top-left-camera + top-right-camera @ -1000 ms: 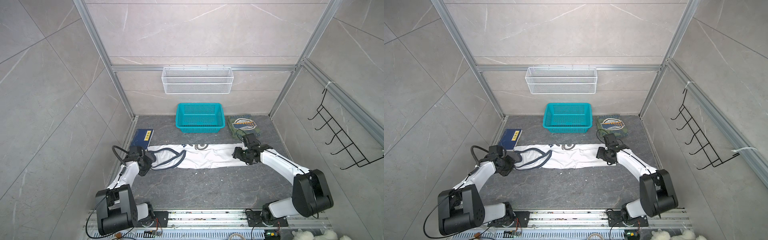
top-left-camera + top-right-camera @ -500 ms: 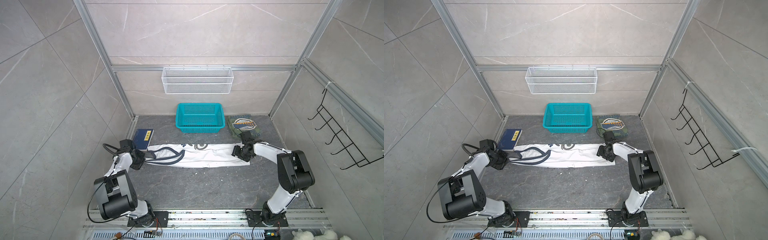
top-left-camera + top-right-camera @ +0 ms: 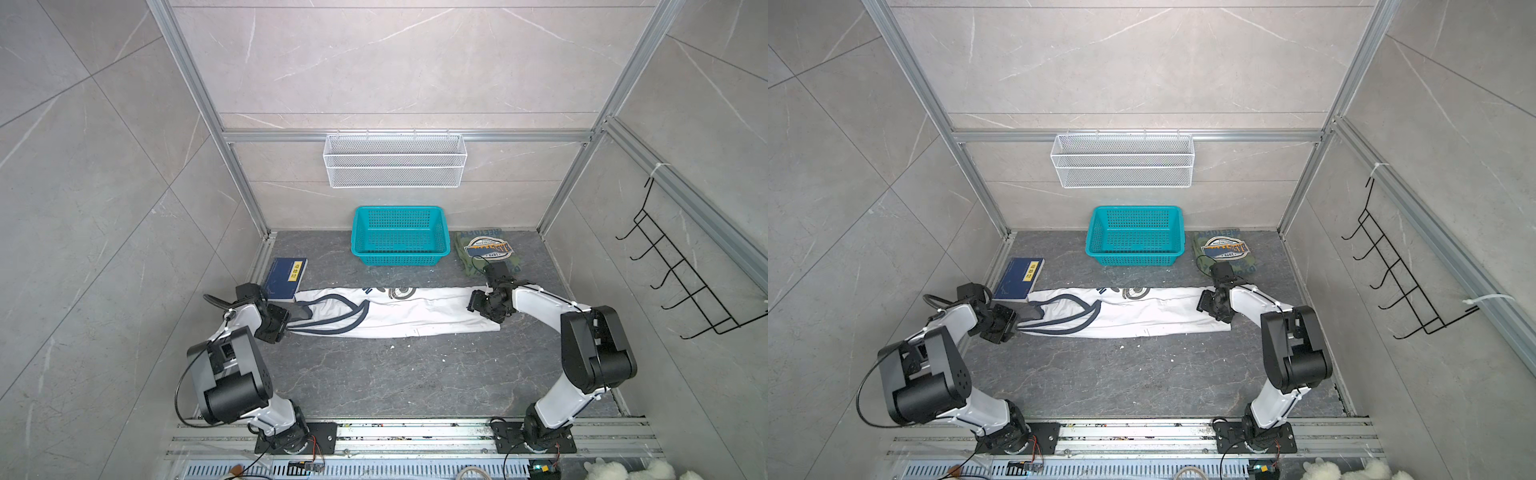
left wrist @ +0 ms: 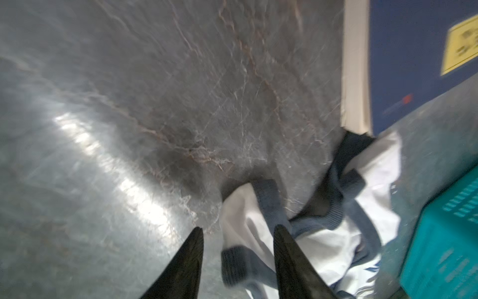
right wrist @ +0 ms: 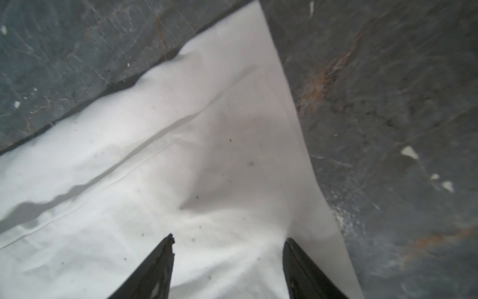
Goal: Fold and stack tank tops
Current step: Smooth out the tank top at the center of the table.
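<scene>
The white tank top (image 3: 399, 311) (image 3: 1133, 313) lies as a long folded strip across the dark floor, navy-trimmed straps at its left end. My left gripper (image 3: 286, 323) (image 3: 1014, 323) is at that strap end. In the left wrist view the left gripper (image 4: 238, 229) is open, with a navy-trimmed strap (image 4: 248, 233) lying loose between its fingers. My right gripper (image 3: 478, 301) (image 3: 1204, 301) is over the hem end. In the right wrist view the right gripper (image 5: 229, 238) is open, fingertips down on the white tank top (image 5: 181, 155). The olive green tank top (image 3: 486, 251) (image 3: 1225, 251) lies folded at the back right.
A teal basket (image 3: 400, 237) (image 4: 445, 246) stands at the back middle. A blue book (image 3: 286, 278) (image 4: 413, 51) lies just behind the strap end, by the left wall. A wire shelf (image 3: 395, 160) hangs on the back wall, a black hook rack (image 3: 681, 282) on the right.
My left gripper's jaws have opened and let go of the strap, after pulling it leftward. My right arm's elbow has swung inward; its gripper stays at the hem.
</scene>
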{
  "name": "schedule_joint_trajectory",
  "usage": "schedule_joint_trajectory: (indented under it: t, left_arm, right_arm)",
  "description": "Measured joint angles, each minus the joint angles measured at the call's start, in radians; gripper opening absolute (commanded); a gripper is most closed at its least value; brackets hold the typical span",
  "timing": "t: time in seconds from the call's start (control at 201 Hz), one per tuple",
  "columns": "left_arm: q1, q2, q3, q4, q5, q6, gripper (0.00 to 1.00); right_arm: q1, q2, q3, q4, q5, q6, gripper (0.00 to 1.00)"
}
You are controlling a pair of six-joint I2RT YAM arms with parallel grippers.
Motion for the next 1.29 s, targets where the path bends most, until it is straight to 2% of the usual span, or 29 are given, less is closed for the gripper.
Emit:
schedule_joint_trajectory:
  t: [0.075,0.144,0.229,0.309,0.383,0.473,0.602,0.702,0.816,0.926,1.095,1.294]
  left_arm:
    - [-0.039,-0.122,0.005,-0.036,-0.075,0.009,0.59]
    - [-0.129,-0.229,0.031,-0.078,-0.135,0.018,0.59]
    - [-0.297,-0.301,0.078,-0.106,-0.185,0.022,0.59]
    - [-0.476,-0.315,0.101,-0.108,-0.221,0.015,0.58]
    - [-0.646,-0.277,0.110,-0.101,-0.233,0.002,0.58]
    - [-0.819,-0.158,0.121,-0.077,-0.231,-0.020,0.58]
    - [-0.952,0.074,0.173,-0.016,-0.198,-0.032,0.58]
    - [-0.988,0.222,0.238,0.029,-0.180,-0.032,0.57]
    - [-0.990,0.309,0.288,0.064,-0.185,-0.032,0.57]
    - [-0.963,0.325,0.289,0.085,-0.205,-0.034,0.57]
    - [-0.861,0.342,0.229,0.164,-0.178,-0.046,0.56]
    - [-0.824,0.301,0.150,0.264,-0.149,-0.046,0.56]
  right_arm:
    - [-0.008,-0.043,0.006,-0.019,-0.001,-0.011,0.72]
    - [-0.023,-0.070,0.022,-0.032,-0.011,-0.016,0.72]
    - [-0.040,-0.091,0.039,-0.037,-0.025,-0.020,0.73]
    - [-0.045,-0.098,0.043,-0.038,-0.047,-0.031,0.73]
    - [-0.044,-0.091,0.048,-0.040,-0.076,-0.037,0.72]
    - [-0.037,-0.071,0.051,-0.035,-0.111,-0.040,0.72]
    - [-0.006,-0.021,0.055,-0.020,-0.144,-0.040,0.72]
    - [0.023,0.023,0.063,-0.010,-0.163,-0.040,0.72]
    - [0.033,0.074,0.074,0.005,-0.173,-0.040,0.72]
    - [0.024,0.111,0.074,0.006,-0.172,-0.040,0.72]
    - [-0.017,0.127,0.074,0.017,-0.172,-0.034,0.73]
    - [-0.085,0.127,0.066,0.038,-0.175,-0.017,0.73]
